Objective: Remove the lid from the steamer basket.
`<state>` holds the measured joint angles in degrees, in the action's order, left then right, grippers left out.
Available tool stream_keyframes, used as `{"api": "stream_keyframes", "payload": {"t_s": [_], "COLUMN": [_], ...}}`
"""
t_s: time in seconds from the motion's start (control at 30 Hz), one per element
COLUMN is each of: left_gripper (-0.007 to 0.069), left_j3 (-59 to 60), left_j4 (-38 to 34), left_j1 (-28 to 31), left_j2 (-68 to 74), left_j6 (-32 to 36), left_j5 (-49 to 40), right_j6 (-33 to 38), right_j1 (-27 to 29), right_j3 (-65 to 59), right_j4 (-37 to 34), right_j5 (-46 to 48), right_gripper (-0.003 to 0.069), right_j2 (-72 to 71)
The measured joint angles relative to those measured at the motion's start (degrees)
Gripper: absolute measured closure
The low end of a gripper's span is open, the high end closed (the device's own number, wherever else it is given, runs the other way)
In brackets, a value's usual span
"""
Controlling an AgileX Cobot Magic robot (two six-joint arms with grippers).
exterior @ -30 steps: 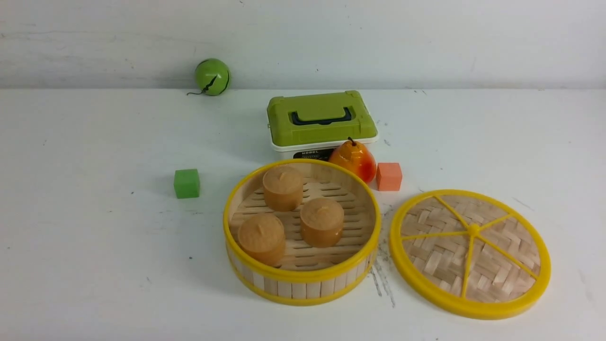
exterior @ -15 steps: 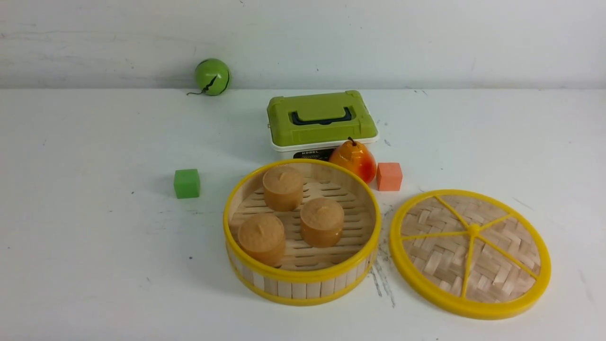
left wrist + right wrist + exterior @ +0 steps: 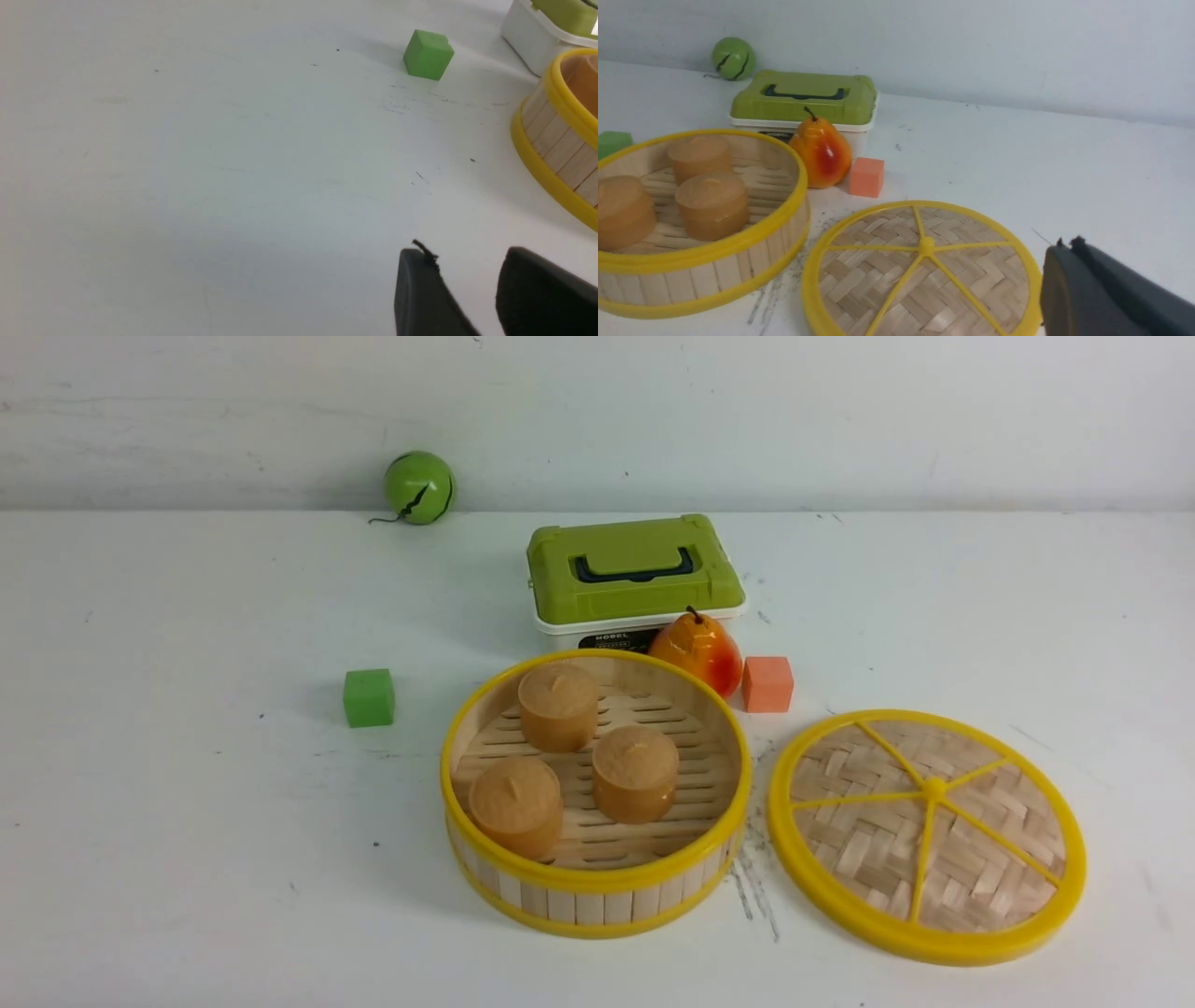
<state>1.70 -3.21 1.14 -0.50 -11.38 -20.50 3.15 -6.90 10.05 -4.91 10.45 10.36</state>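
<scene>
The steamer basket (image 3: 597, 887) stands uncovered near the table's front middle, with three brown round cakes (image 3: 635, 775) on its slatted floor. The lid (image 3: 927, 835), woven bamboo with a yellow rim and spokes, lies flat on the table just to the basket's right, apart from it. Neither arm shows in the front view. In the right wrist view my right gripper (image 3: 1066, 247) is shut and empty, next to the lid (image 3: 924, 270). In the left wrist view my left gripper (image 3: 467, 261) stands open and empty above bare table, left of the basket (image 3: 556, 149).
A green handled box (image 3: 635, 569) sits behind the basket, with a pear (image 3: 698, 651) and an orange cube (image 3: 767, 684) in front of it. A green cube (image 3: 368, 697) lies left of the basket. A green ball (image 3: 418, 487) rests by the back wall.
</scene>
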Motion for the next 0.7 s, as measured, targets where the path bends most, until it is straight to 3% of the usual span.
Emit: {"api": "stream_keyframes", "payload": {"t_s": [0.27,0.7], "left_gripper": [0.0385,0.0385], "left_j3": [0.00,0.00], "left_j4": [0.00,0.00], "left_j1": [0.00,0.00], "left_j2": [0.00,0.00], "left_j6": [0.00,0.00], "left_j5": [0.00,0.00], "right_j6": [-9.49,-11.33], "right_j1": [9.22,10.03], "right_j3": [-11.08,-11.54], "right_j4": [3.93,4.91], "right_j5": [-1.05,9.61], "right_gripper": [0.0680,0.0680], "right_j2": [-10.57,-11.00]}}
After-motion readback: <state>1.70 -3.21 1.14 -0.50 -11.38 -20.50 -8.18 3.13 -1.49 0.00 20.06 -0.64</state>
